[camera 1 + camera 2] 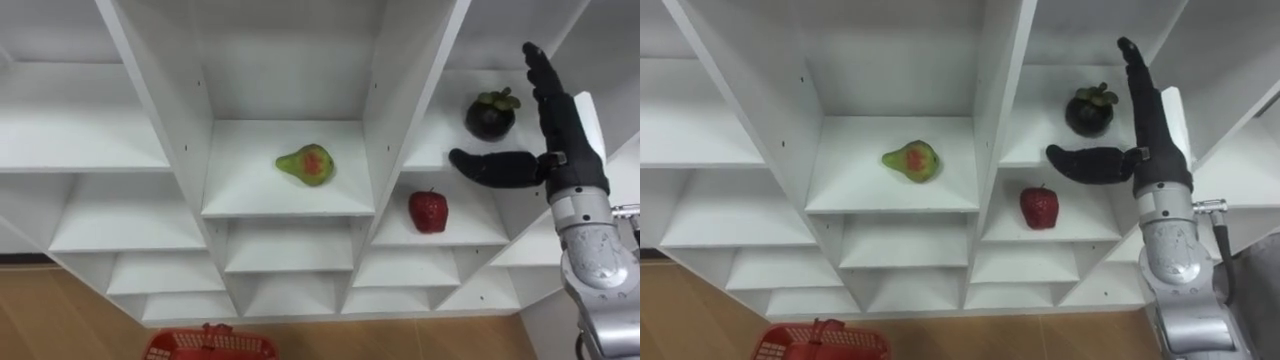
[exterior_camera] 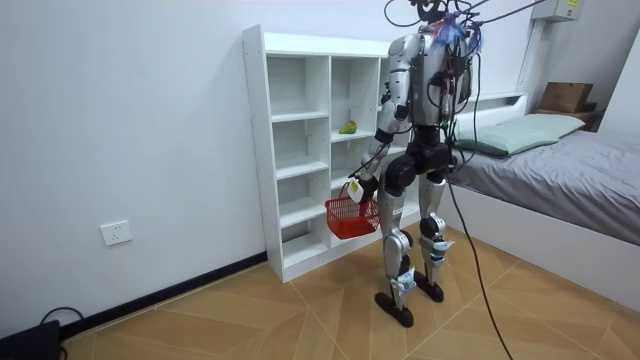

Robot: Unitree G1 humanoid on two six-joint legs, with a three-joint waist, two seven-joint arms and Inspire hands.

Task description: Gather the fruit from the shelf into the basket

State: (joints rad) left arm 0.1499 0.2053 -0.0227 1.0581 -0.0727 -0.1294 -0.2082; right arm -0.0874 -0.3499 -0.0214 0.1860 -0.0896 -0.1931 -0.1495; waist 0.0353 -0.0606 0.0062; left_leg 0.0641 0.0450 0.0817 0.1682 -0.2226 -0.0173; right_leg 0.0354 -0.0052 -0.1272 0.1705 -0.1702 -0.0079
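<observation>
I am holding the right hand [image 1: 563,140] flat and empty before the closet [image 1: 100,140], the mangosteen [image 1: 490,116] sitting at its ten o'clock; the left hand [image 2: 356,188] is seemingly gripping the red basket [image 1: 210,347].

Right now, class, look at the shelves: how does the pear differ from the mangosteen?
The pear is green with a red blush; the mangosteen is dark with a leafy cap. The pear lies on its side in one column; the mangosteen sits cap-up in the next, beside the right hand. Both rest on shelves.
</observation>
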